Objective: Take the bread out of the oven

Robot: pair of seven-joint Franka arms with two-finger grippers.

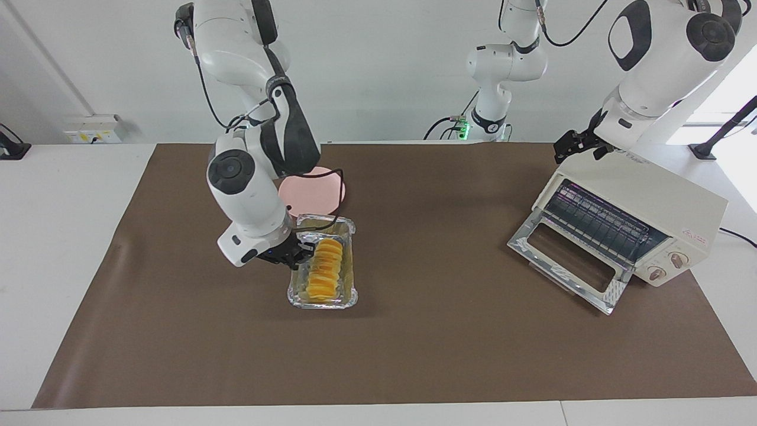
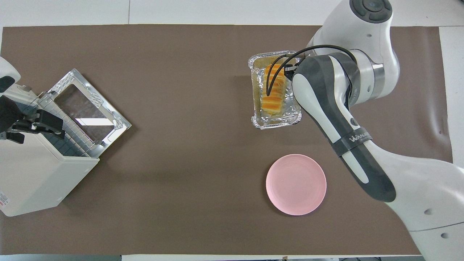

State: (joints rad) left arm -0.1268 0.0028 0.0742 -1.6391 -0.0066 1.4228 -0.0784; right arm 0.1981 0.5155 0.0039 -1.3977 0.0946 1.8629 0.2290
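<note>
The right end effector [image 1: 298,253] is clenched on the rim of the crinkled silver foil tray [image 1: 350,294], carrying the ridged golden bread [image 1: 324,274] without squashing it, clear of the cream-white toaster oven [image 1: 650,204]. The left end effector [image 1: 576,144] waits released over the oven.

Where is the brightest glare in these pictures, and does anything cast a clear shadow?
Facing view: daylight washes out the upper corner above the oven. Overhead view: the oven's open glass door reflects a white patch, and the oven throws a soft shadow on the brown mat; the pink plate looks evenly lit.
</note>
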